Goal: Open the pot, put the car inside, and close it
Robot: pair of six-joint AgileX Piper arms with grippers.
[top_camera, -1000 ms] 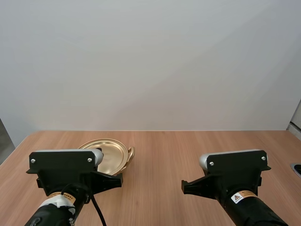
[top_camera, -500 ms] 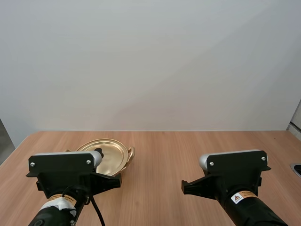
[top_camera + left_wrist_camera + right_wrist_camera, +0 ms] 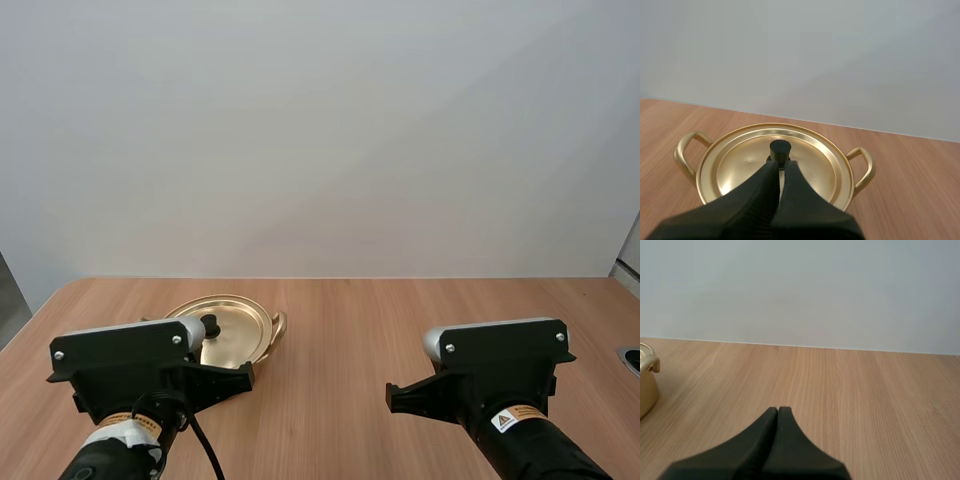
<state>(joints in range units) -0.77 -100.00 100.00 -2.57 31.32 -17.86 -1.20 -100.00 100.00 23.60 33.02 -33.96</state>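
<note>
A gold pot with its lid on stands on the wooden table at the left. The lid carries a black knob, and two loop handles stick out at the sides. My left gripper is shut, its fingers together as one wedge, tips just short of the knob. My right gripper is shut too, over bare table, with one pot handle off to its side. In the high view both arms' wrist housings hide the fingers.
The wooden table stretches bare to the right of the pot, with a plain white wall behind. A dark object pokes in at the table's right edge.
My left arm has shifted slightly left and down, uncovering the lid's black knob in the high view. The right arm has not moved.
</note>
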